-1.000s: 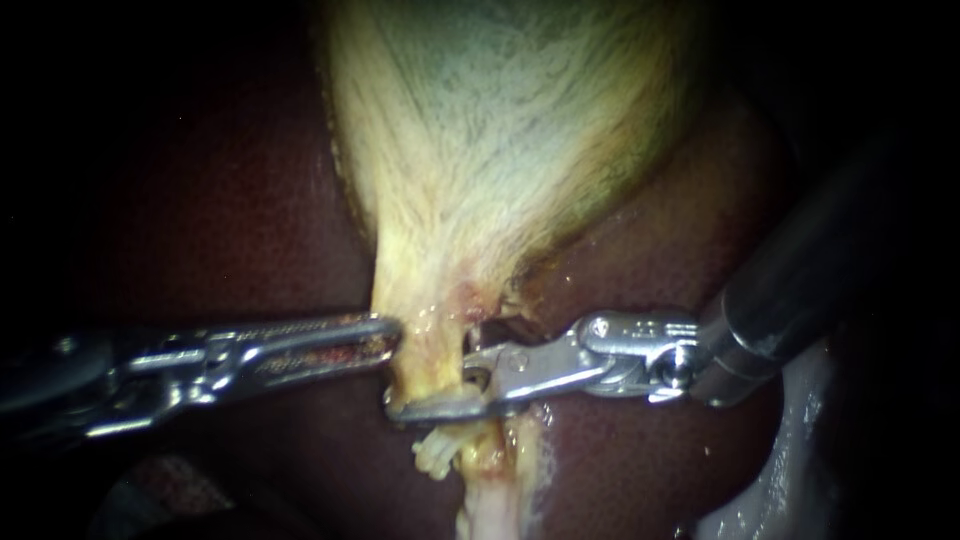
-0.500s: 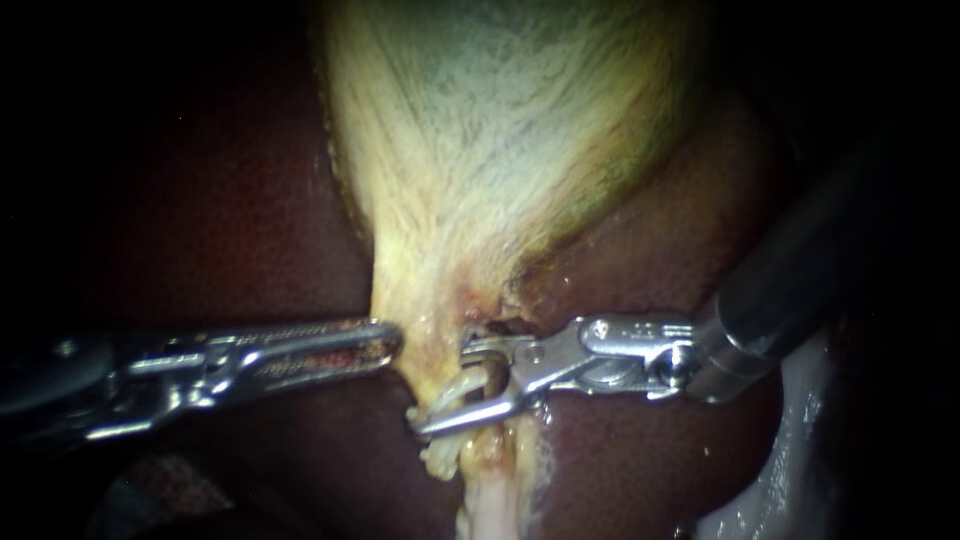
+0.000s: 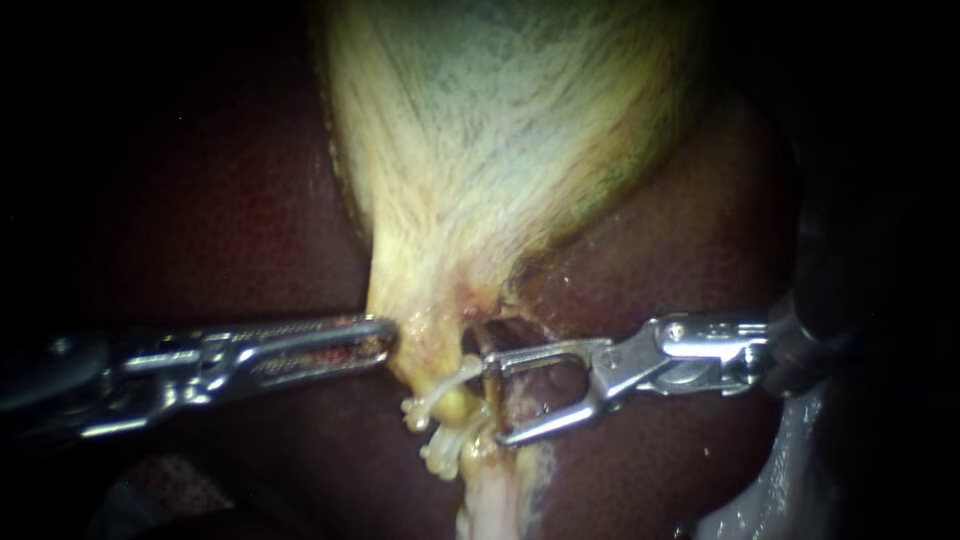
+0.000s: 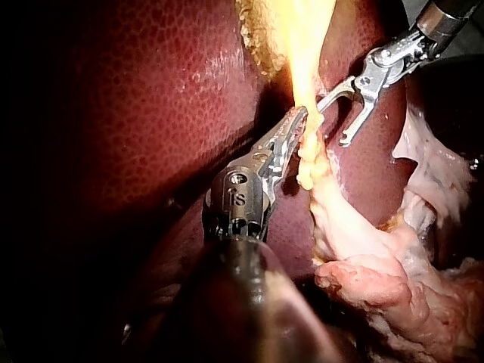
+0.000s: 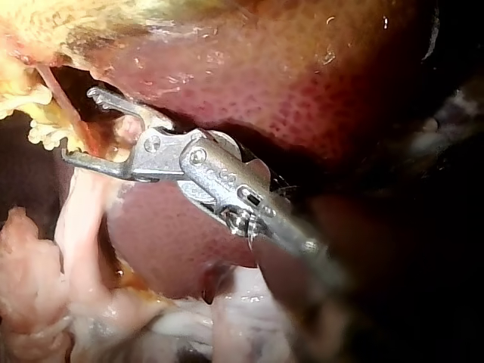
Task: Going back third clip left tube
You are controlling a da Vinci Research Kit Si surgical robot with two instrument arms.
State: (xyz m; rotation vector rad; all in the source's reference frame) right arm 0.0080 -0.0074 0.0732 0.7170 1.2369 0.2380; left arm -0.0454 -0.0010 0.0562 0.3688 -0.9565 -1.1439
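Backed off rightward: right steel instrument, jaws apart, empty, just beside pale yellow tube carrying whitish clips. left steel instrument clamped on yellow-white gallbladder neck. Glossy dark red liver underneath; surroundings black.

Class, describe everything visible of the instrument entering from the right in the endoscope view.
The right instrument, shiny silver metal with a hinged wrist on a dark shaft, lies over the dark red liver. Its claw is open, two thin jaws spread wide and holding nothing, tips beside the pale yellowish tube; contact is unclear.
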